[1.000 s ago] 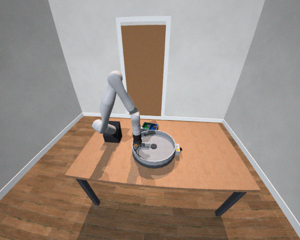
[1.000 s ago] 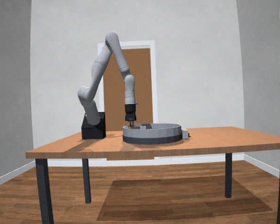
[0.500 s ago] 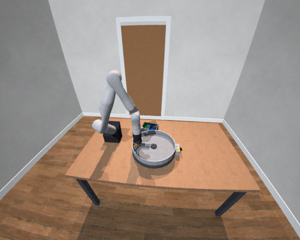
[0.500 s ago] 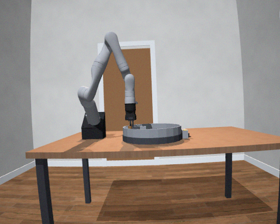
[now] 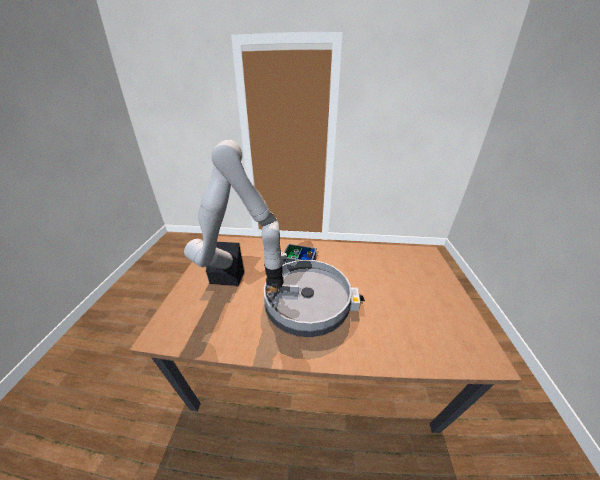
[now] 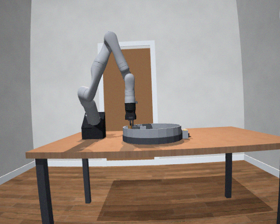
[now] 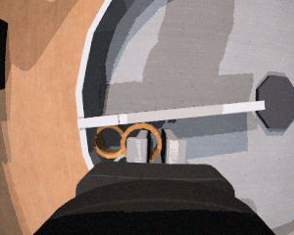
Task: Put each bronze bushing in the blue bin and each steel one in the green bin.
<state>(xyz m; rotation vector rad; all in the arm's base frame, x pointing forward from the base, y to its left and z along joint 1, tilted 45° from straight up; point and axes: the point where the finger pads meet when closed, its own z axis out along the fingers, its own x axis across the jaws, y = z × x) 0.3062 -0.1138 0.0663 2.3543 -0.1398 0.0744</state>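
The grey walled turntable (image 5: 308, 297) stands mid-table. In the wrist view two bronze bushings show as rings at its left rim, just below a white bar (image 7: 170, 116). One bronze bushing (image 7: 110, 144) lies free at the left. My gripper (image 7: 155, 140) is shut on the wall of the other bronze bushing (image 7: 145, 141), with one finger inside the ring. In the side view my gripper (image 6: 130, 123) stands upright at the turntable's left rim with the bronze piece at its tips. The green bin (image 5: 293, 251) and the blue bin (image 5: 305, 253) sit side by side behind the turntable.
A dark hub (image 5: 307, 292) marks the turntable's middle (image 7: 276, 101). A small white box (image 5: 355, 298) is attached to the turntable's right side. The arm's black base (image 5: 225, 268) stands on the table to the left.
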